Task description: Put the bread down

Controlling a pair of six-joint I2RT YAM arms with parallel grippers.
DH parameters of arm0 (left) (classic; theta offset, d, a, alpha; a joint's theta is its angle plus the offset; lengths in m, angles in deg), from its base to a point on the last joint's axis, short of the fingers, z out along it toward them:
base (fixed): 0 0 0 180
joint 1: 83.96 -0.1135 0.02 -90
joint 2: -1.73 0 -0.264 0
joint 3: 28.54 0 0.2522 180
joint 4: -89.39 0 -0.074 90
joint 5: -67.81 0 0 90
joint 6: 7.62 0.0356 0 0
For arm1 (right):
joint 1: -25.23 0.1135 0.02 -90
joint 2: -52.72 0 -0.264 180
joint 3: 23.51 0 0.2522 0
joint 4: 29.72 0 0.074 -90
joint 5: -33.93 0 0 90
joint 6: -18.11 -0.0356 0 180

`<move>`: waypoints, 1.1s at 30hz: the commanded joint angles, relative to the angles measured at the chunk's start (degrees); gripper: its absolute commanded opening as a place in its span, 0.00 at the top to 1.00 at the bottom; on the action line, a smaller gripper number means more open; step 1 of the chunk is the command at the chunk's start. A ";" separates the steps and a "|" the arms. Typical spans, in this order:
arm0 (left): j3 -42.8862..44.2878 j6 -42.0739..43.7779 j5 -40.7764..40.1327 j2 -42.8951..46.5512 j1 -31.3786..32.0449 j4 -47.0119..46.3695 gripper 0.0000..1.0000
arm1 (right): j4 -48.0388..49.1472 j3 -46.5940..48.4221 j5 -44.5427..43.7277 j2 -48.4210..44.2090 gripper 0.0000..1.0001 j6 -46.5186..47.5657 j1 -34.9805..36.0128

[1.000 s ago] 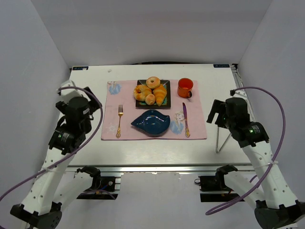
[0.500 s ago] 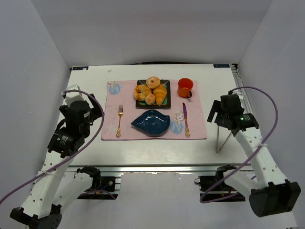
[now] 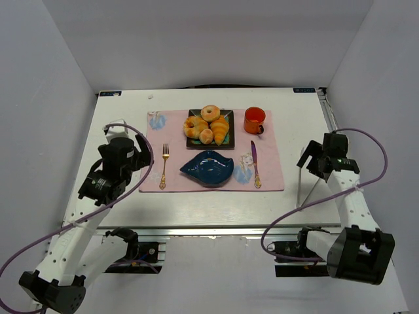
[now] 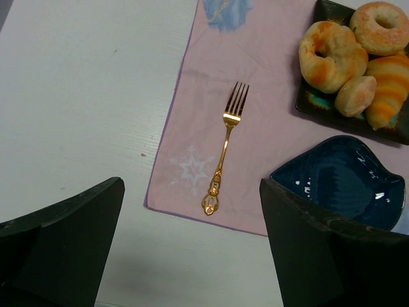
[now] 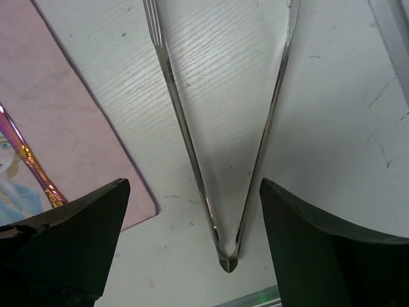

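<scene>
Your left jaws stand wide apart, holding nothing. Your right jaws are spread and empty too, poised over the tongs (image 5: 227, 256) on the table (image 5: 332, 96). The tongs' hinge is nearest that wrist and their two arms fan away between the jaws.

Just ahead of the left jaws lies the fork (image 4: 223, 152), and ahead to their right the blue dish (image 4: 332, 182). Beyond the dish, on the black tray (image 3: 192, 145), sits the bread (image 4: 391, 89). It is ahead and to the right of the left jaws, and ahead and well left of the right jaws, past the knife (image 3: 255, 163). Neither arm looks clearly nearer to it.

The bread's long axis runs roughly near to far, slightly slanted, with its near tip pointing toward the dish. You would likely need to close across its width, not along it.
</scene>
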 commanded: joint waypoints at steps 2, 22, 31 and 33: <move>-0.88 0.91 3.31 -0.89 0.10 -4.04 0.02 | 5.67 -1.34 4.09 3.89 0.11 5.92 -1.29; -3.26 3.90 6.57 -6.78 0.02 -10.64 0.02 | 3.57 -2.49 -2.07 14.44 0.11 5.40 -1.64; -3.26 3.99 5.87 -6.79 0.02 -10.55 0.02 | 4.54 -2.22 -0.58 20.06 0.11 3.20 -1.64; -3.08 3.99 5.34 -6.79 0.02 -10.11 0.02 | 5.85 -2.57 0.39 21.29 0.11 2.85 -1.64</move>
